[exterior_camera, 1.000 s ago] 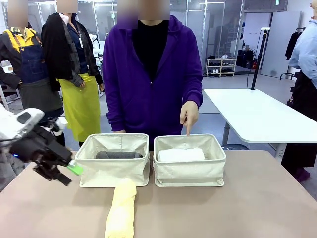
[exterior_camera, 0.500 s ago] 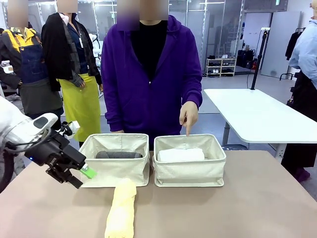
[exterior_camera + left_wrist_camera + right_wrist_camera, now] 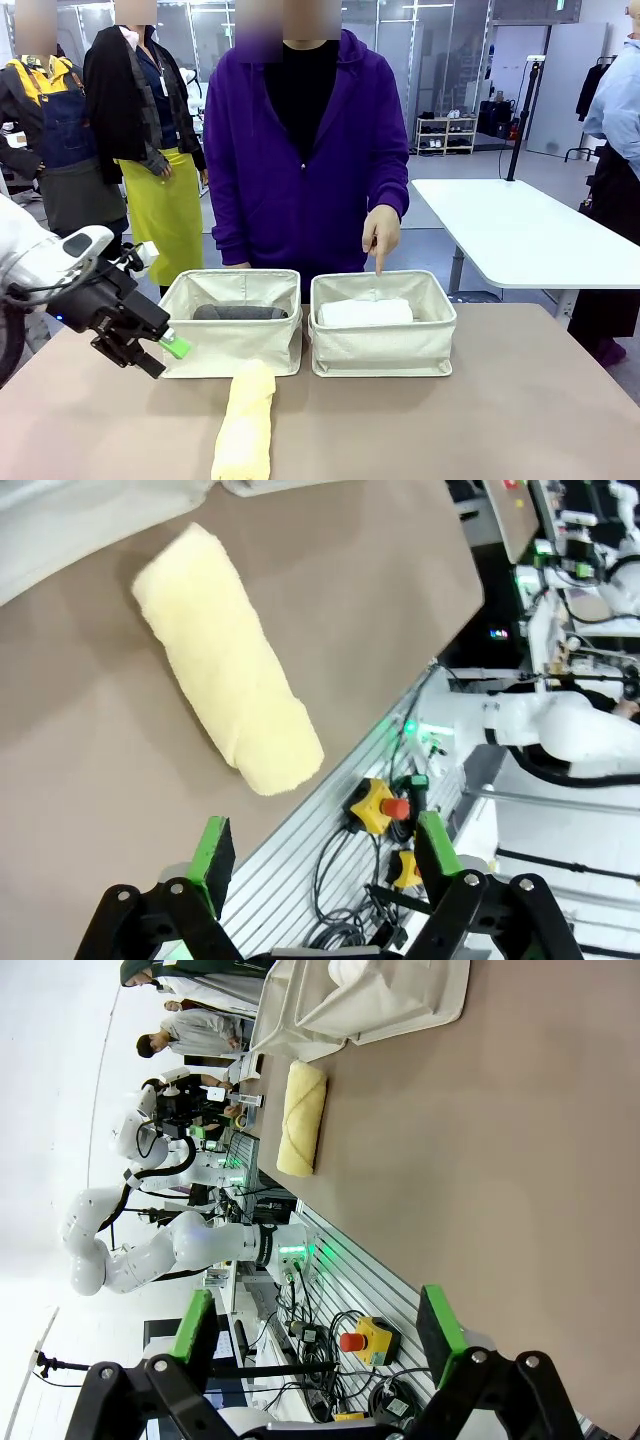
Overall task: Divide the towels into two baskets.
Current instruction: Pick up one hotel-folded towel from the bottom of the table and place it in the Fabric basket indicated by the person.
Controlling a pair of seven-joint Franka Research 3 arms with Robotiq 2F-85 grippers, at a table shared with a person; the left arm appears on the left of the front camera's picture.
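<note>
1. Your left gripper [image 3: 158, 356] is hanging well above the table [image 3: 520, 410], out by the left basket [image 3: 232, 345]'s near-left corner; from the left wrist view the jaws are spread wide with nothing between them, green pads [image 3: 212, 848] well apart.

2. Your right gripper [image 3: 318, 1332] is wide open too, nothing in it; it's looking along the table from the robot's side, and the table edge with a yellow box and red button [image 3: 361, 1341] sits just past the fingers.

3. Towels; the pale yellow towel [image 3: 245, 423] is lying on the bare table in front of the left basket, one end right up near that basket's front wall, the rest running toward the robot's edge; the left wrist view has it [image 3: 227, 702] stretched out on the brown top ahead of the open fingers, nothing touching it.

4. The dark grey towel [image 3: 240, 313] is lying inside the left basket; the white towel [image 3: 365, 312] is in the right basket [image 3: 383, 344]; the two baskets sit side by side, just about touching.

5. The person in the purple hoodie stands at the far side; their hand [image 3: 381, 232] is over the right basket's back rim with the index finger pointing down into it.
</note>
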